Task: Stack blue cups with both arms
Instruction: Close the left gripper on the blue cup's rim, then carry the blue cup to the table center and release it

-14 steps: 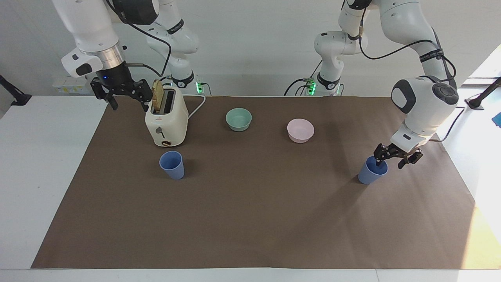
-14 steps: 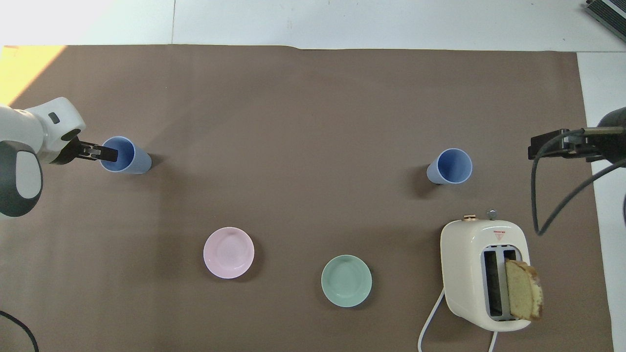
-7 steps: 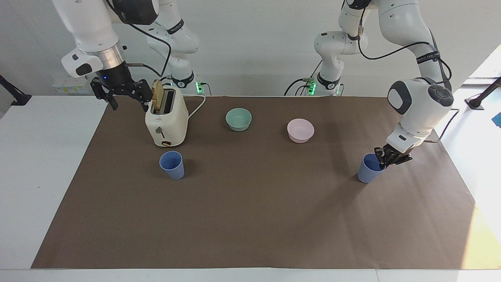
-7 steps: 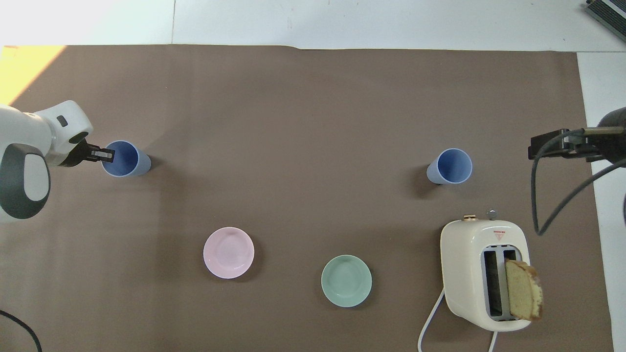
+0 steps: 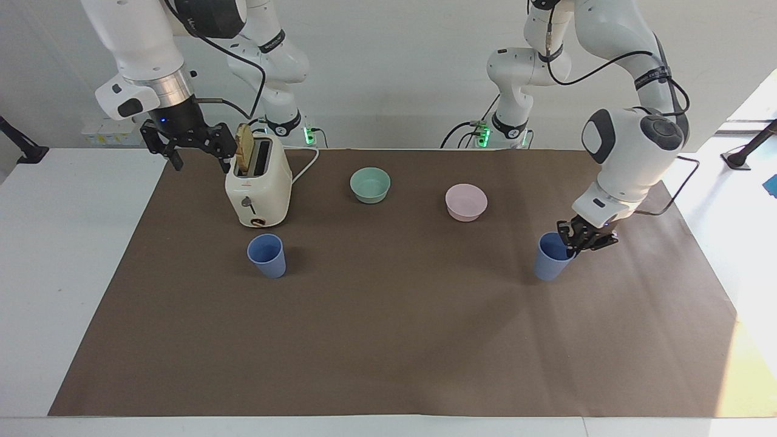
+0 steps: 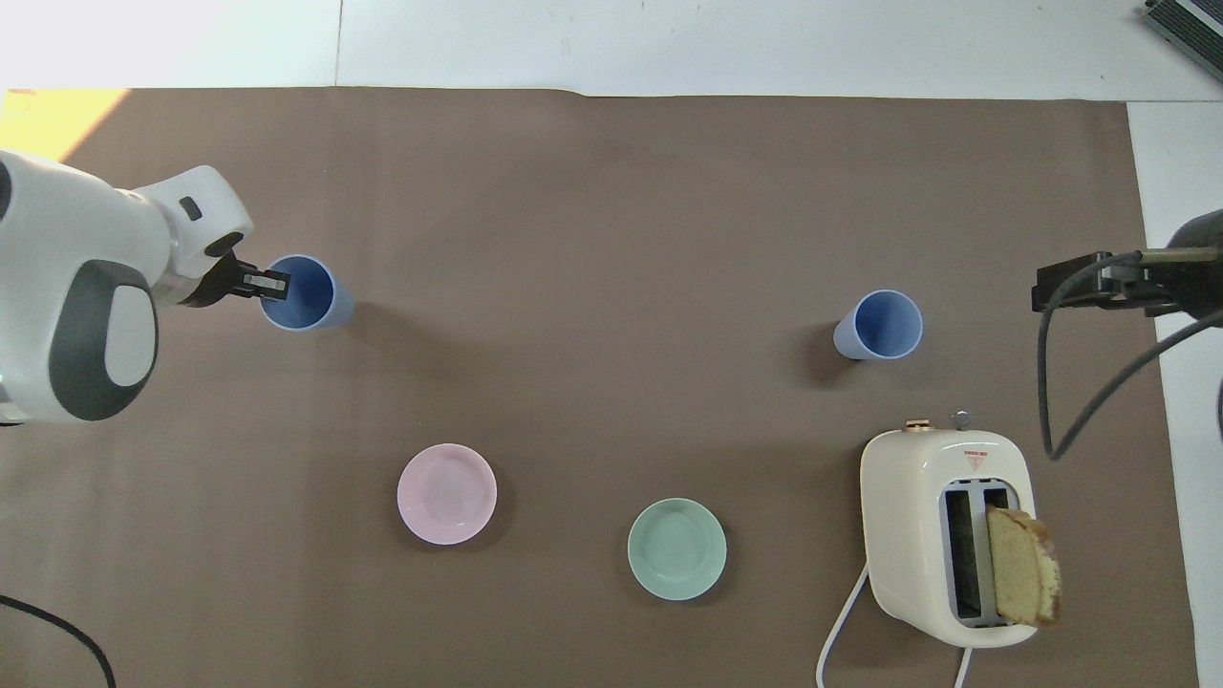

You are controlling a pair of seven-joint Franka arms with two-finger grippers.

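Observation:
My left gripper [image 5: 572, 241] is shut on the rim of one blue cup [image 5: 549, 260], one finger inside it, at the left arm's end of the brown mat. This cup [image 6: 301, 292] is slightly tilted and sits low over the mat; I cannot tell whether its base touches. The other blue cup [image 5: 267, 255] stands upright and alone on the mat, just farther from the robots than the toaster [image 5: 258, 191]. My right gripper [image 5: 200, 156] hangs open and empty in the air beside the toaster's top, and that arm waits.
A slice of bread [image 5: 244, 149] sticks out of the cream toaster [image 6: 941, 535]. A teal-green bowl [image 5: 370, 184] and a pink bowl [image 5: 466, 201] sit nearer the robots, between the two cups. The brown mat [image 5: 388, 340] covers most of the white table.
The left gripper closed on the cup's rim, then carried the cup toward the middle of the table. The right arm has not moved.

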